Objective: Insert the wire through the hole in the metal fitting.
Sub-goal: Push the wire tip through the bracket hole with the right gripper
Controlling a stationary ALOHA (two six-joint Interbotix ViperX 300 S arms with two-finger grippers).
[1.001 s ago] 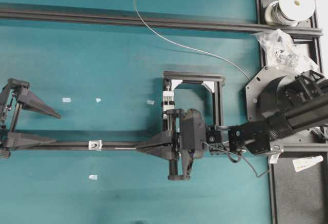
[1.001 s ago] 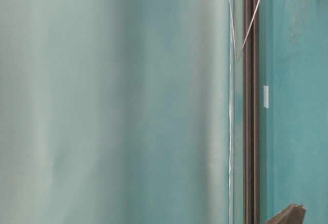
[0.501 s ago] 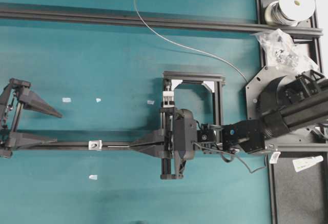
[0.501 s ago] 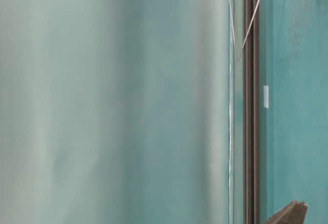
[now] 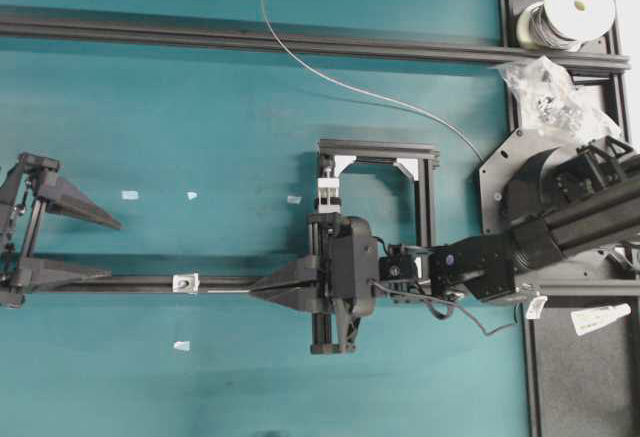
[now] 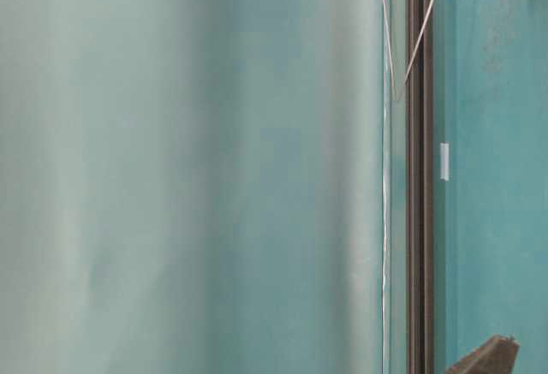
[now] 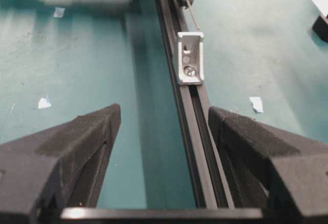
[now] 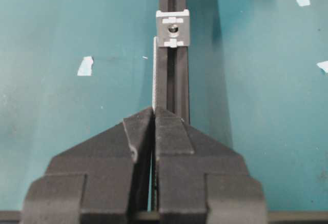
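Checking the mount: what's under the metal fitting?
The metal fitting sits on the black rail, which continues toward both fingers. Rail surface directly beneath it is covered; any fastening there can't be seen.

The left gripper (image 5: 100, 249) reaches in level from the left, jaws spread wide with nothing between them. The right gripper (image 5: 252, 291) points straight toward it, fingers (image 8: 169, 131) pressed together, forearm stretching back rightward.

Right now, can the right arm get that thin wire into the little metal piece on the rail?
Probably yes. The right fingers pinch the wire, nothing lies between its tip and the metal fitting, though it points slightly left of the hole.
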